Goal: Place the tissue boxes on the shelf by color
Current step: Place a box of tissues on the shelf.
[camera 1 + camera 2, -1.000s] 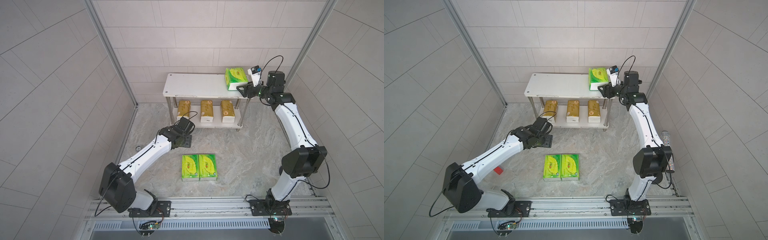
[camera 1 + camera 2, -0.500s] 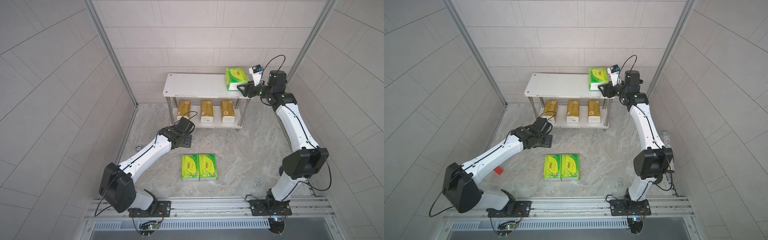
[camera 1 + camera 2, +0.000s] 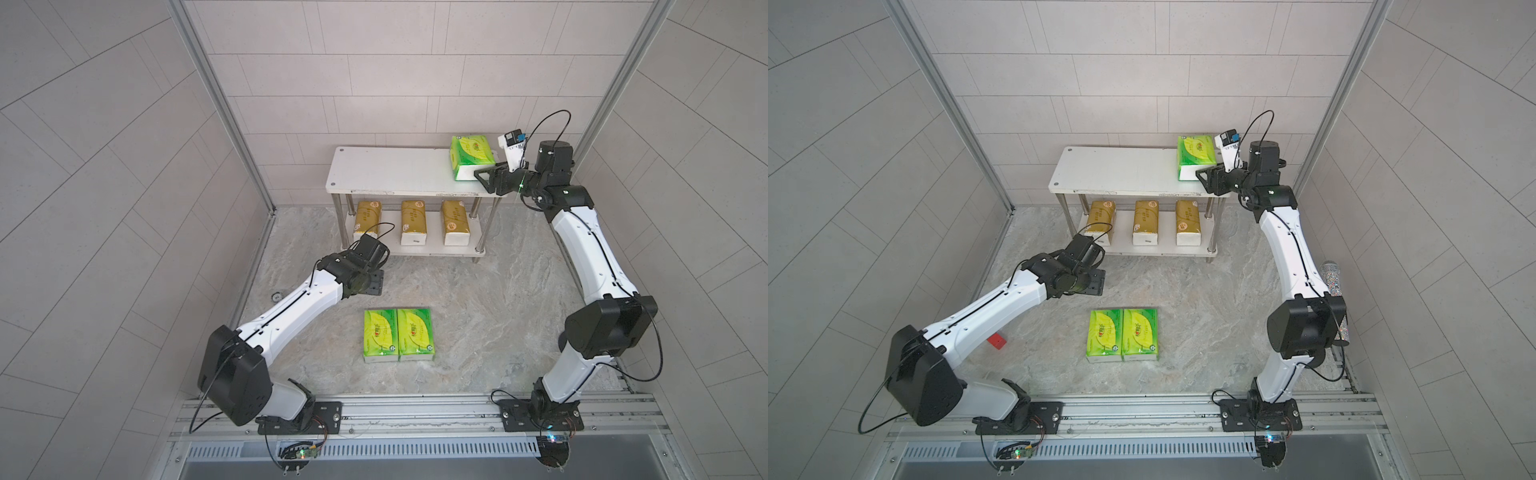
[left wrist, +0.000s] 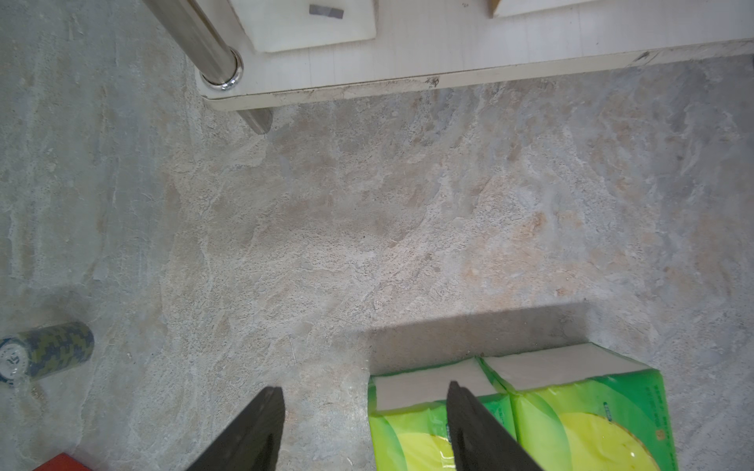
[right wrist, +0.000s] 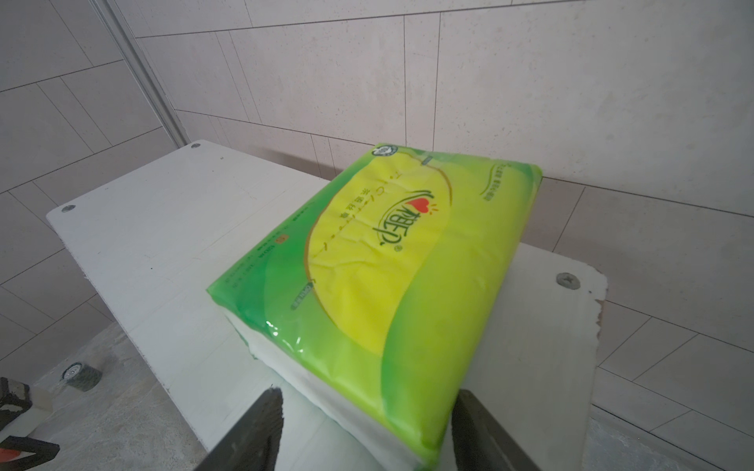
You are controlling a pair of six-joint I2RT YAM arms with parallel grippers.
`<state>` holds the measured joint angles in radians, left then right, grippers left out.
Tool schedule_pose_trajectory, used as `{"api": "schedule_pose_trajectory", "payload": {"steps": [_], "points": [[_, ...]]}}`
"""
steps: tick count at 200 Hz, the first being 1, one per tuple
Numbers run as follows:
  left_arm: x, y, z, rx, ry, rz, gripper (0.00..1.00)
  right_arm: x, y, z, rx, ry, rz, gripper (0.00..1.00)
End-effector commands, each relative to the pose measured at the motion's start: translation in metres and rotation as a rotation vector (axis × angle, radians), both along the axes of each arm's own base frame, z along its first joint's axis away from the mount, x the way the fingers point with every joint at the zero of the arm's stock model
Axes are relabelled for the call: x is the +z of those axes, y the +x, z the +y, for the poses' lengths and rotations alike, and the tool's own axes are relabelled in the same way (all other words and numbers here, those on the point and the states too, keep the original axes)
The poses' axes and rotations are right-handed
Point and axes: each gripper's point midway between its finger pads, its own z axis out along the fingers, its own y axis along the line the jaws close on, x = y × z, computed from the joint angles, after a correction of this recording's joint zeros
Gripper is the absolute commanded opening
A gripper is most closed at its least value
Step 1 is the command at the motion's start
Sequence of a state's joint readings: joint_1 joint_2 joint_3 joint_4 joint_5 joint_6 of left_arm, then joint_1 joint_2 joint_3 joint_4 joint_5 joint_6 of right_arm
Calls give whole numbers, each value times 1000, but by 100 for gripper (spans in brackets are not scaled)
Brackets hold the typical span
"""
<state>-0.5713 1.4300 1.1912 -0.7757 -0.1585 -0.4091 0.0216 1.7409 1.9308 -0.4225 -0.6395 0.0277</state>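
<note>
The right gripper (image 5: 367, 392) sets its fingers either side of the green tissue pack (image 5: 408, 265) on the shelf (image 3: 386, 170) top; whether they pinch it is unclear. The left gripper (image 4: 363, 386) has its fingers apart, empty.

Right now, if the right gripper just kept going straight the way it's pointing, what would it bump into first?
The green tissue pack on the shelf's top board. The right gripper points at its near white end, jaws either side; whether they already touch it is unclear.
</note>
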Motion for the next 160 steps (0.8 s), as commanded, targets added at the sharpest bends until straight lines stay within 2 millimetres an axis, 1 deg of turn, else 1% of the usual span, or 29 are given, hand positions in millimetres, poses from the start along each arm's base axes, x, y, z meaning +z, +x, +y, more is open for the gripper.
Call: {"api": "schedule_pose_trajectory", "payload": {"steps": [1, 19, 42, 58, 85, 106, 127, 144, 160], "points": [[5, 0, 6, 7, 9, -8, 71, 5, -1, 3, 7, 5, -10, 69], [5, 0, 6, 8, 7, -7, 71, 5, 0, 0, -10, -1, -11, 70], [7, 0, 7, 8, 6, -12, 71, 7, 0, -5, -37, -2, -15, 74], [8, 0, 8, 10, 5, -15, 71, 9, -1, -10, -58, -1, -21, 79], [10, 1, 9, 8, 4, -19, 71, 17, -9, -20, -91, 0, -37, 84], [12, 1, 8, 4, 0, -23, 71, 21, -20, -28, -112, 3, -41, 88], [12, 0, 7, -2, -3, -20, 71, 18, -36, -37, -135, 5, -31, 89], [13, 0, 6, -2, -7, -22, 71, 13, -52, -42, -158, 2, -14, 90], [16, 0, 6, -2, -12, -26, 71, 1, -69, -43, -176, 14, 47, 92]]}}
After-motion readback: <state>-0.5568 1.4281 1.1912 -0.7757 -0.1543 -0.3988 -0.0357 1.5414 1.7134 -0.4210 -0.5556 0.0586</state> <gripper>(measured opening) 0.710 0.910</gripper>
